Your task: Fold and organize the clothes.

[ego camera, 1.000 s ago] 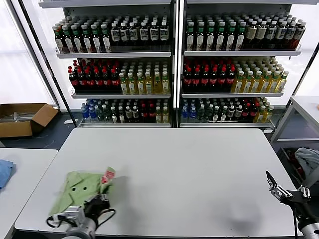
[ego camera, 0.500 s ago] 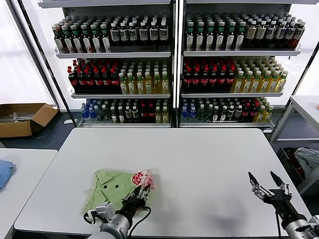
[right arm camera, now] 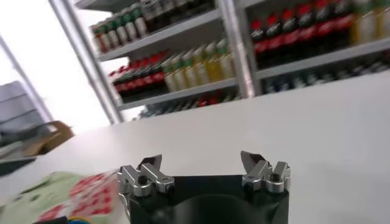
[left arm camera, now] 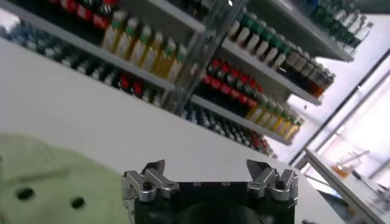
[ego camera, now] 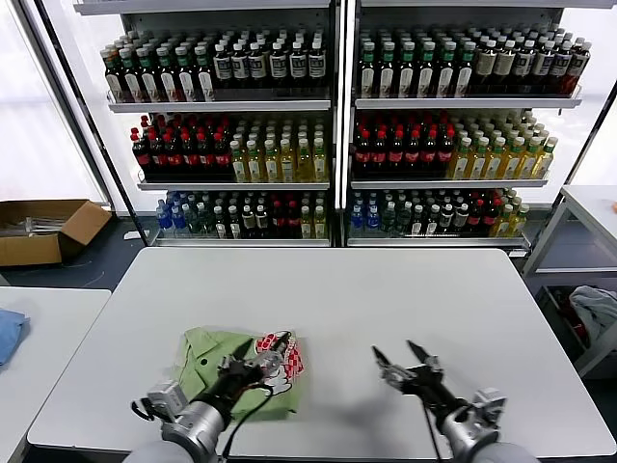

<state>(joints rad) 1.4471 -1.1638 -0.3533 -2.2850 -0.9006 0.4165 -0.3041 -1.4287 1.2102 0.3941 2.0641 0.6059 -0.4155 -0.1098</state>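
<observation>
Your left gripper (ego camera: 253,367) hovered open-jawed over the light green soft polo shirt (ego camera: 224,371); right gripper (ego camera: 407,362), also open, needed its right edge squarely between the jaws.

Left claw (ego camera: 262,359) and right claw (ego camera: 405,355) both gape wide, reaching forward low.

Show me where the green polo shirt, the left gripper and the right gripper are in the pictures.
green polo shirt (ego camera: 207,353): head view, on the plain fabric beside the buttons.
left gripper (ego camera: 270,351): head view, midway between its open fingertips, above the shirt.
right gripper (ego camera: 396,352): head view, midway between its open fingertips.
</observation>
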